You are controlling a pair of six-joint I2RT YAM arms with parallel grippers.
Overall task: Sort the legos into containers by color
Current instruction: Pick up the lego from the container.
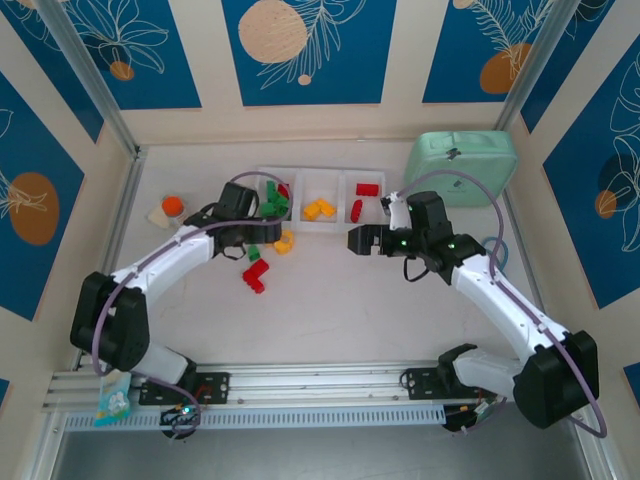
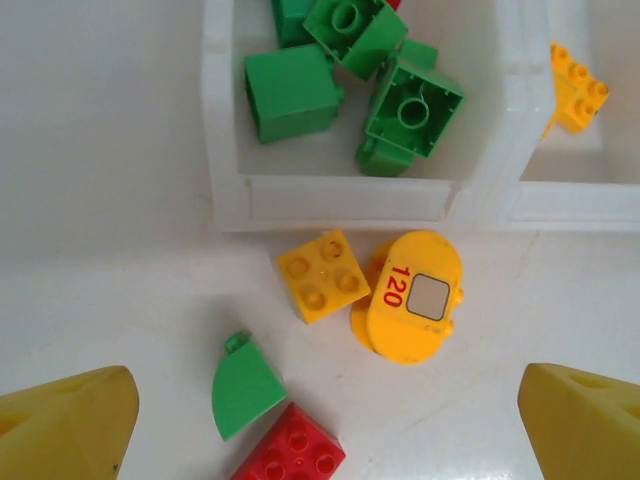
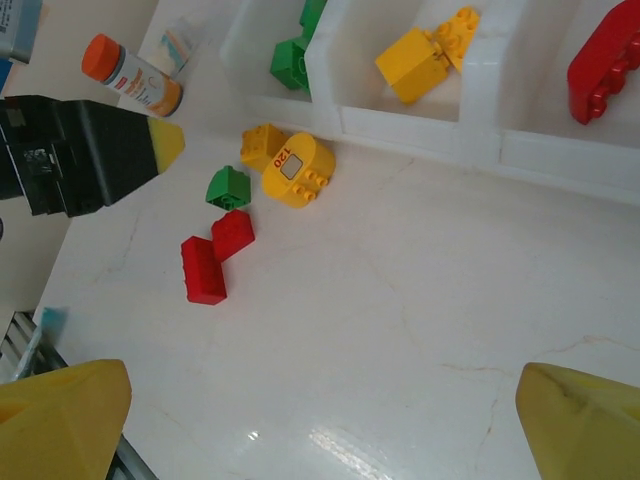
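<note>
- Top view: my left gripper hangs over the loose bricks in front of the tray. The wrist hides its fingers, so I cannot read their spread here. My right gripper hovers before the tray's right end, its jaws wide open.
- Left wrist view: my left fingertips show only as yellow corners at the bottom edge, spread far apart, holding and touching nothing. Between them a red brick is cut off by the frame, just beside a green quarter-round piece. Further on, a yellow square brick and a yellow rounded piece marked 120 lie side by side just outside the tray wall. Green bricks sit in the left compartment. A yellow block in the middle one is cropped.
- Right wrist view: my right fingertips are likewise corner slivers, wide apart over the bare table, empty. A red block in the right compartment is cut off at the edge. The orange-capped bottle lies beyond my left gripper's yellow tip.
</note>
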